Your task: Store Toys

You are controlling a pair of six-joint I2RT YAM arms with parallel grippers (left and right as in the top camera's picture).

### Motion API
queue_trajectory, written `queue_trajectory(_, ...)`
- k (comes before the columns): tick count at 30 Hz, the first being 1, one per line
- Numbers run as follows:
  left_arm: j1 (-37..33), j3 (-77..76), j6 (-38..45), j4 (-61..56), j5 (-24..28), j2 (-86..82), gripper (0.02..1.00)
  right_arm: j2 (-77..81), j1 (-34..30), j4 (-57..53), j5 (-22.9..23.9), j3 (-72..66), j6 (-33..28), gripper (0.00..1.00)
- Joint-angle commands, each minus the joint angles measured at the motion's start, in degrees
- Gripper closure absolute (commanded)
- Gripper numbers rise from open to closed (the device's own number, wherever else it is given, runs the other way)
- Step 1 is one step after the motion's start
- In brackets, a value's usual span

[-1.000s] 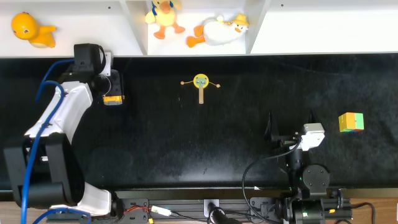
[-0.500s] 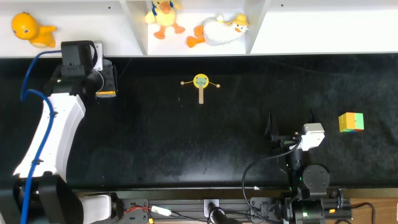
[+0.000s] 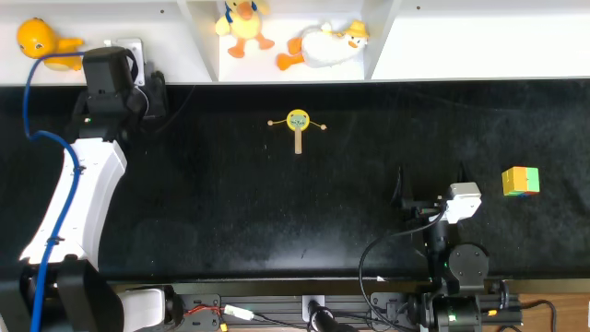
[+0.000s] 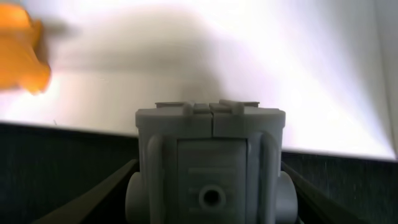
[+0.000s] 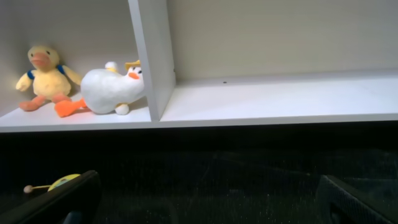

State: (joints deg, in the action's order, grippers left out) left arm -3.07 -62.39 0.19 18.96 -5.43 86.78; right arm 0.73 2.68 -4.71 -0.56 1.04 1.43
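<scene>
My left gripper (image 3: pixel 150 92) is at the front edge of the white shelf's left compartment (image 3: pixel 138 66). In the left wrist view it (image 4: pixel 210 208) is shut on a grey blocky toy (image 4: pixel 210 155), held facing the compartment. An orange duck (image 3: pixel 46 42) (image 4: pixel 18 56) sits in that compartment, off to one side. A yellow stick toy with a round face (image 3: pixel 297 124) (image 5: pixel 61 182) lies on the black table. A multicoloured cube (image 3: pixel 521 181) rests at the right. My right gripper (image 3: pixel 431 189) (image 5: pixel 208 214) stays raised above the middle of the table's right side, open and holding nothing.
A yellow plush duck (image 3: pixel 244 22) (image 5: pixel 41 78) and a white plush duck (image 3: pixel 324 44) (image 5: pixel 112 90) occupy the middle compartment. The right compartment (image 5: pixel 280 99) holds nothing. A divider wall (image 5: pixel 152 62) separates them. Black table (image 3: pixel 277 212) spreads between the arms.
The left arm has carried the grey toy up the picture, from the table to the shelf's left compartment. The toy's orange part has gone out of sight in the top view. The right arm has kept still.
</scene>
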Motion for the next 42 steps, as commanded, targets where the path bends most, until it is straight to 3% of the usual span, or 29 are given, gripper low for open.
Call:
queue_trajectory(1, 0.09, -1.44, 1.97, -2.8, -0.92, 1.22, 0.656, -0.48, -0.09, 0.2, 0.57, -0.76, -0.33, 0.005)
queue_trajectory(15, -1.62, -1.44, 2.75, -11.56, -1.42, 3.87, 0.663, -0.48, -0.09, 0.22, 0.57, -0.76, -0.33, 0.005)
queue_trajectory(19, -2.12, -1.44, 2.34, -13.44, 1.75, 4.83, 0.667, -0.48, -0.09, 0.22, 0.59, -0.76, -0.33, 0.005)
queue_trajectory(42, -3.74, -1.92, 0.83, -23.85, 6.91, 10.4, 0.693, -0.48, -0.09, 0.22, 0.59, -0.76, -0.33, 0.007)
